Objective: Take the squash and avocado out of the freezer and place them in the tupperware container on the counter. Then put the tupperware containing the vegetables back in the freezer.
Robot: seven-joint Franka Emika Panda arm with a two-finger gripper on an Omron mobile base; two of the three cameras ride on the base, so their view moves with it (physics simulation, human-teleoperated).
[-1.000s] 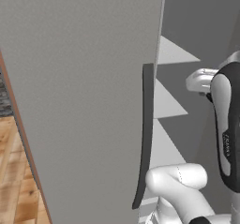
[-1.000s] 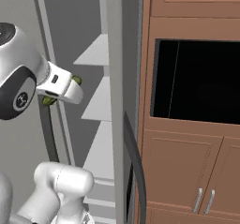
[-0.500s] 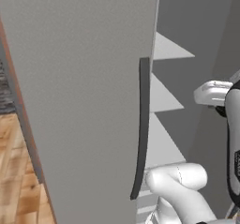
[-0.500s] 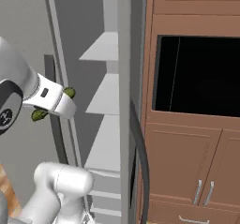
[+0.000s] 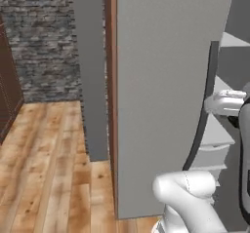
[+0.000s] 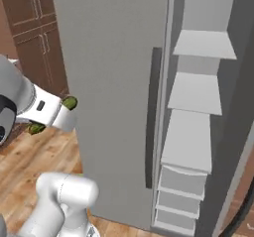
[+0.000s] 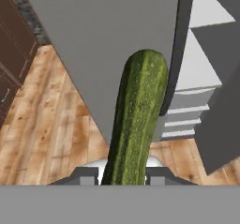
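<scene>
I observe the gripper (image 7: 123, 176) clamped on the squash (image 7: 137, 115), which extends toward twelve o'clock in the hand view, before the freezer (image 7: 117, 45) door; shelves (image 6: 196, 94) at two o'clock.

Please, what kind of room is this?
Most likely a kitchen: a tall grey freezer stands open with pale shelves inside, brown wooden cabinets stand beside it, and the gripper holds a squash.

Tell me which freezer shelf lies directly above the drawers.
The lowest of the three flat shelves, third from the top. The drawers stack right under it; the other two have open space below.
</scene>
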